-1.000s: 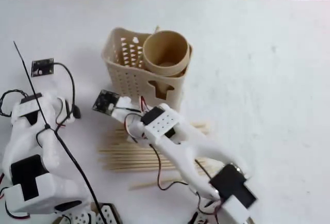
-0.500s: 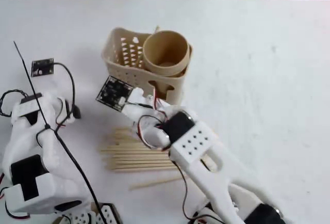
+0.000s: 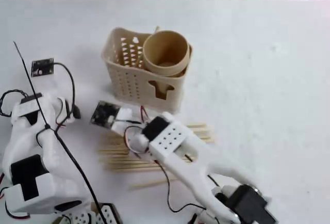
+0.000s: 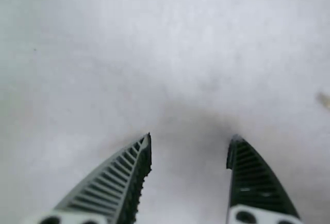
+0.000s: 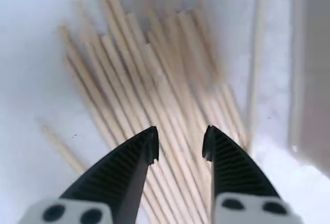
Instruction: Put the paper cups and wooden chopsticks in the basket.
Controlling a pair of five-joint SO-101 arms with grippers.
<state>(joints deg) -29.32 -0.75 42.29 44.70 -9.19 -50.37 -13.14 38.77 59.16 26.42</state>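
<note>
The white tabletop (image 3: 268,79) ran back to a straight far edge. A broad bare stretch lay between the basket and the right side of the high view.

The right arm (image 3: 178,149) stretched in from the near right corner and lay across the heap of sticks. The left arm (image 3: 28,152) sat folded at the near left, well apart from the basket, with a thin black cable slanting over it.

The cream basket (image 3: 129,77) stood upright on the tabletop, and its near wall was just beyond the right arm's wrist. The paper cups (image 3: 166,53) were nested together inside the basket's right end, mouths up, their rims above the basket's rim.

The wooden chopsticks (image 3: 121,158) lay in a loose flat heap on the tabletop just in front of the basket. Their ends poked out on both sides of the right arm.

The right pincer (image 5: 179,144) hung low over the chopsticks (image 5: 154,79) with its jaws a little apart and nothing between them. The left pincer (image 4: 190,149) hovered over bare tabletop, jaws wide apart and holding nothing.

One stray chopstick (image 3: 149,184) lay alone, nearer the front edge than the heap. A small dark circuit board (image 3: 42,67) left of the basket was the left arm's wrist camera, mounted on the arm.
</note>
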